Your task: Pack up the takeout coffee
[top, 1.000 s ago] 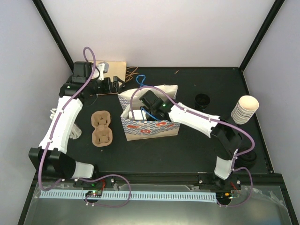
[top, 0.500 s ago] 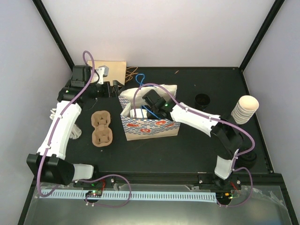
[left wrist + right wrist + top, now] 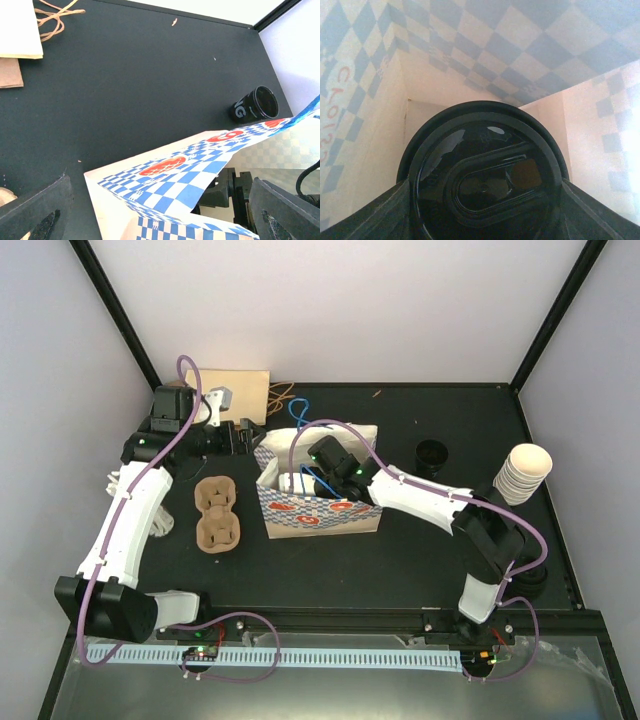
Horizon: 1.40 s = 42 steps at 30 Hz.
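The blue-checked paper bag (image 3: 320, 510) stands open in the middle of the table. My right gripper (image 3: 312, 478) reaches down into it and is shut on the takeout coffee, a cream-white cup (image 3: 291, 483) with a black lid (image 3: 485, 165). In the right wrist view the lid fills the gap between my fingers, with the bag's inner walls (image 3: 365, 100) all around. My left gripper (image 3: 248, 436) is open at the bag's back left corner. In the left wrist view the bag's rim (image 3: 190, 175) lies between its spread fingers (image 3: 35, 210).
A brown two-cup carrier (image 3: 217, 513) lies left of the bag. A tall stack of cream cups (image 3: 523, 472) stands at the right edge. A black cup (image 3: 432, 452) sits behind the bag on the right, also in the left wrist view (image 3: 255, 104). Brown paper (image 3: 240, 390) lies at the back left.
My left gripper has shifted slightly right and nearer, closer to the bag's back left corner. My right gripper has sunk a little deeper into the bag with the cup.
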Motion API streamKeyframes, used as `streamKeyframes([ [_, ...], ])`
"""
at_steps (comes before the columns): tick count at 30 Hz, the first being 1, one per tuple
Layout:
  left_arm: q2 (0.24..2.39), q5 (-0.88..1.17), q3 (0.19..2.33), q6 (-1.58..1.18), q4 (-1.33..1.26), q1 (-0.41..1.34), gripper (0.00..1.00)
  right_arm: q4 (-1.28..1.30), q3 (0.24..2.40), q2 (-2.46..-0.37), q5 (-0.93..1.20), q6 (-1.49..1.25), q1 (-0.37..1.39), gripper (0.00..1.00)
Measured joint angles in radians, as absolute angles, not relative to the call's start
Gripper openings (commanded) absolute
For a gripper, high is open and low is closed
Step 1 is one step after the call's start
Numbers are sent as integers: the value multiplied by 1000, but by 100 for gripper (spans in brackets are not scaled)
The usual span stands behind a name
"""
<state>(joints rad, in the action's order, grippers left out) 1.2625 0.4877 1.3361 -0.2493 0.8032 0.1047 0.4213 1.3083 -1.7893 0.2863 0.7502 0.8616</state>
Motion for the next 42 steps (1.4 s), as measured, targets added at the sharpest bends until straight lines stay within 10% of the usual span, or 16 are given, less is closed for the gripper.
streamKeyframes([
  [5, 1262, 488, 1336, -245, 813, 105, 99, 427, 1310, -1785, 282, 749, 862, 52],
  [7, 1262, 488, 1336, -244, 816, 105, 99, 436, 1316, -1785, 279, 749, 863, 94],
  [8, 1262, 488, 1336, -243, 816, 105, 99, 444, 1321, -1785, 276, 749, 863, 99],
  [42, 1200, 485, 1336, -215, 855, 105, 99, 733, 1509, -1654, 276, 654, 870, 100],
])
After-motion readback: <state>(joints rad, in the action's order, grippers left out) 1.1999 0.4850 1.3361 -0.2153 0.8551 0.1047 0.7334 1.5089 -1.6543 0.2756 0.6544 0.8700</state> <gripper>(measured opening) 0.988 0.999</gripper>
